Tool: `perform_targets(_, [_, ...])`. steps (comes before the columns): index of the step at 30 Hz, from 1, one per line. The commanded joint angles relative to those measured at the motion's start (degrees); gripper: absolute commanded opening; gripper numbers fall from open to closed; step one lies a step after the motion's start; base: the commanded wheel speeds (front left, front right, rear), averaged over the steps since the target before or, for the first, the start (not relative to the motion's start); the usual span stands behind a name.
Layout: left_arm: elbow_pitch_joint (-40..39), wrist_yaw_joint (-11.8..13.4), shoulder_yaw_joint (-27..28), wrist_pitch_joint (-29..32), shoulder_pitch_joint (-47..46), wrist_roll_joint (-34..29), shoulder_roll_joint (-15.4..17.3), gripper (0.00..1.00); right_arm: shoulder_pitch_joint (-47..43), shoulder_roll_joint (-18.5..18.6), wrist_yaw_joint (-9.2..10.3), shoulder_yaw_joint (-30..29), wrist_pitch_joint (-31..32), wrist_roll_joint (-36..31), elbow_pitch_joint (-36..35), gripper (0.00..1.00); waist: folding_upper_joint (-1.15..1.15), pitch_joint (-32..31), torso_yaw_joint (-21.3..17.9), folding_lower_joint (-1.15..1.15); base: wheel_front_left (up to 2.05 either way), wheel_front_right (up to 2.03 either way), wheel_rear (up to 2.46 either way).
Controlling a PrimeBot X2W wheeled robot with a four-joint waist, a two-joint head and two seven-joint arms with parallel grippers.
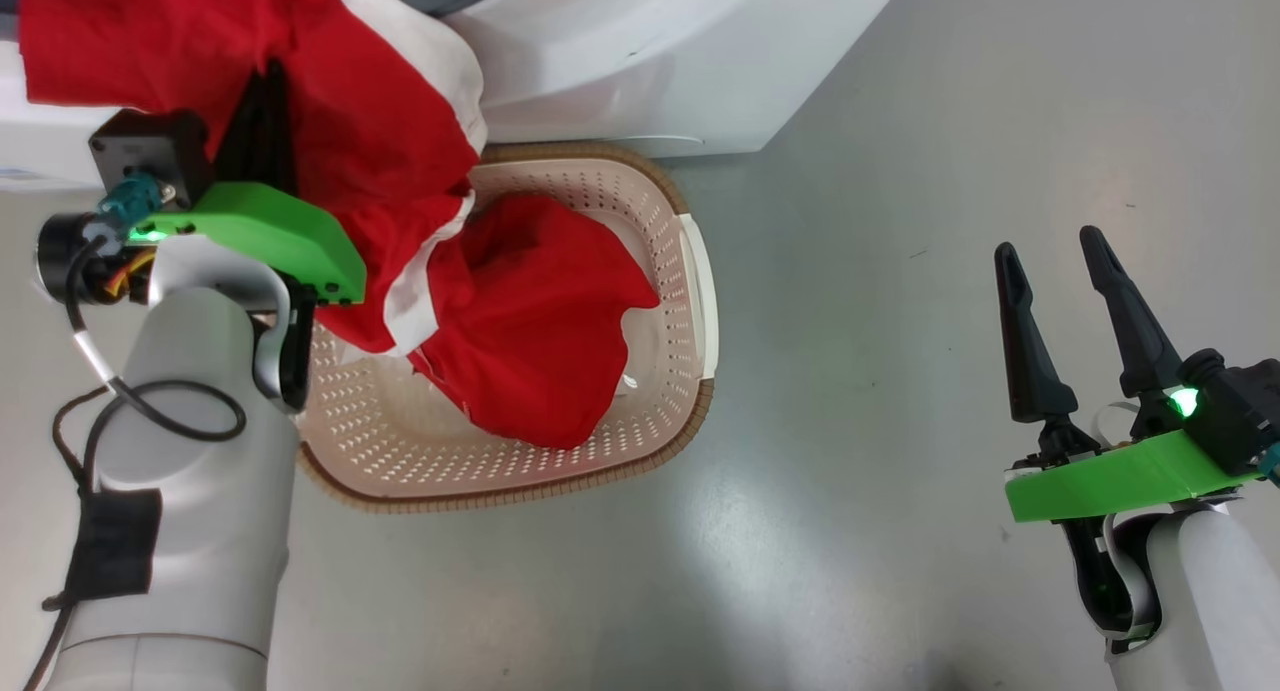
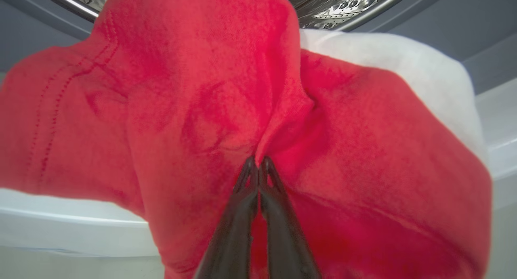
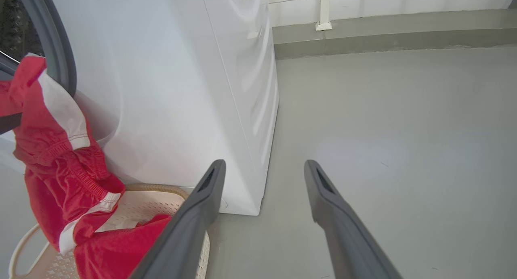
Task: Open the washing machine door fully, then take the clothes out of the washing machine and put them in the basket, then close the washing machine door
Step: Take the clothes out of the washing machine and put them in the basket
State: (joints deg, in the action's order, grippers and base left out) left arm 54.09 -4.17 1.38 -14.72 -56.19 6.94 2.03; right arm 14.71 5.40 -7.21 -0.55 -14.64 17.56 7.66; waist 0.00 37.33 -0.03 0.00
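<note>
Left gripper (image 2: 257, 162) pinches the red clothes (image 1: 380, 141), which drape into the basket (image 1: 400, 451) below the washing machine (image 1: 650, 61) at twelve o'clock. Right gripper (image 1: 1048, 243), at four o'clock, is spread and empty.

One basket (image 1: 400, 456), one washing machine (image 1: 650, 61), two pincers (image 2: 257, 162) (image 1: 1048, 243)

Basket (image 1: 400, 441) on floor (image 1: 900, 371) just before washing machine (image 1: 650, 61), clothes (image 1: 540, 321) hanging from above into basket

I can read no text, number, brand or sign on my screens. The clothes (image 1: 540, 311), the basket (image 1: 640, 206) and the washing machine (image 1: 650, 61) carry nothing legible for me.
</note>
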Motion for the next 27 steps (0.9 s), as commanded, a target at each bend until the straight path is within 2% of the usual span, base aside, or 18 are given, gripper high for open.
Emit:
perform_targets(1, [-1.4, -0.6, 1.0, -0.3, 1.7, -0.7, 1.9, 0.0, 0.0, 0.0, -0.28, 1.2, -0.4, 0.1, -1.2, 1.0, 0.0, -0.1, 0.3, 0.0, 0.0, 0.0, 0.0])
perform_targets(10, [-5.4, -1.5, -1.2, -0.3, 9.0, 0.2, 0.9, 0.0, -0.5, 0.0, -0.28, 1.5, -0.4, 0.1, -1.0, 1.0, 0.0, -1.3, 1.3, 0.0, 0.0, 0.0, 0.0])
perform_targets(18, [-7.4, -1.8, -7.9, -0.3, 14.4, 5.9, 0.9, 0.0, -0.6, 0.3, -0.28, 1.7, -0.4, 0.2, -0.9, 1.0, 0.0, -1.6, 1.6, 0.0, 0.0, 0.0, 0.0])
perform_targets(27, [-5.4, -1.6, -16.9, -0.3, 18.2, 9.5, 0.9, 0.0, -0.4, 0.3, -0.28, 1.8, -0.4, 0.4, -0.9, 1.0, 0.0, -1.1, 1.6, 0.0, 0.0, 0.0, 0.0])
